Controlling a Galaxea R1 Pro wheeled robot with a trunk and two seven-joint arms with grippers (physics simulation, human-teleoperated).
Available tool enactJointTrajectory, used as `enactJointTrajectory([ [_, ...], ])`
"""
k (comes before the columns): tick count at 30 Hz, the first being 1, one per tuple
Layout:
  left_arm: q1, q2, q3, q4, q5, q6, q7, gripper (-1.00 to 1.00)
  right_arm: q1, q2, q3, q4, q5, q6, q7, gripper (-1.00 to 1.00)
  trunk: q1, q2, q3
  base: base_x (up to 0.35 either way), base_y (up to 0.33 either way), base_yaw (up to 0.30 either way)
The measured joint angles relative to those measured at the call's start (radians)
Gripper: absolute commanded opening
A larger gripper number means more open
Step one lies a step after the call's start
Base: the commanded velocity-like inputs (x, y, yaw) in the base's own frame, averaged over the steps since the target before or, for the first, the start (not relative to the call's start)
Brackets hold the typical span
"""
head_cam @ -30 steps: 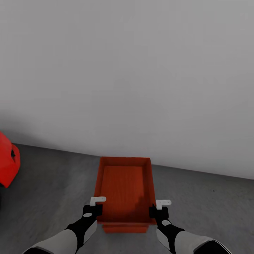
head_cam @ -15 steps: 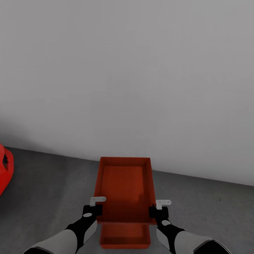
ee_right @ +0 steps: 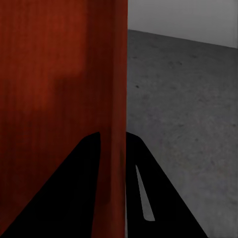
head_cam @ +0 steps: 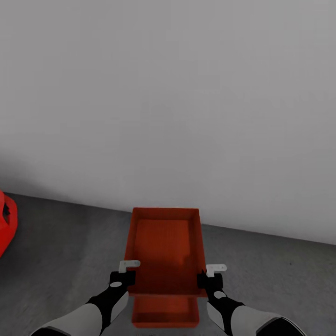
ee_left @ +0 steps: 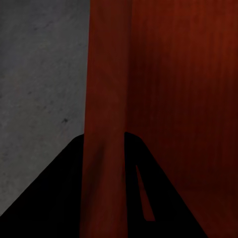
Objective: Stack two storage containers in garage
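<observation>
1. Garage floor (head_cam: 65, 242), dark grey and matte, runs across the lower frame to a plain white wall (head_cam: 168, 93).
2. Bottom centre: one storage container (head_cam: 164, 313) sits low, seemingly on the floor, partly hidden under the one being carried.
3. Just above it, the held container (head_cam: 163, 242). Left end effector (head_cam: 125, 271) is clamped over its left wall, right end effector (head_cam: 212, 274) over its right wall.
4. To stack well, I'd say keep it level, line up the edges, lower both arms evenly.
5. Wrist views add this: each wall sits pinched between dark fingers (ee_left: 59, 198), which the head view doesn't resolve.
6. Far left edge: a red car (head_cam: 5, 224).
</observation>
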Motion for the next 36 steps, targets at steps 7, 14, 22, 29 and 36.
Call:
enactJointTrajectory([
  [7,0.000,0.000,0.000,0.000,0.000,0.000,0.000,-1.00,0.000,0.000,0.000,0.000,0.000,0.000,0.000,-1.00,0.000,0.000,-0.011,0.000,0.000,0.000],
  [14,0.000,0.000,0.000,0.000,0.000,0.000,0.000,-1.00,0.000,0.000,-0.001,0.000,0.000,0.000,0.000,-1.00,0.000,0.000,-0.022,0.000,0.000,0.000],
  [22,0.000,0.000,-0.003,-0.001,0.002,0.000,0.000,-1.00,0.000,0.000,-0.001,0.000,0.001,-0.001,0.000,-1.00,0.000,0.000,-0.035,0.000,0.000,0.000],
  [29,0.000,0.000,-0.002,-0.001,0.001,0.000,0.000,-1.00,0.000,0.000,-0.002,0.000,0.001,-0.001,0.000,-1.00,0.000,0.000,-0.046,0.000,0.000,0.000],
  [36,0.000,0.001,-0.003,-0.001,0.002,0.001,0.000,-1.00,0.000,0.001,-0.001,0.000,0.000,-0.001,-0.001,-1.00,0.000,0.000,-0.057,0.000,0.000,0.000],
])
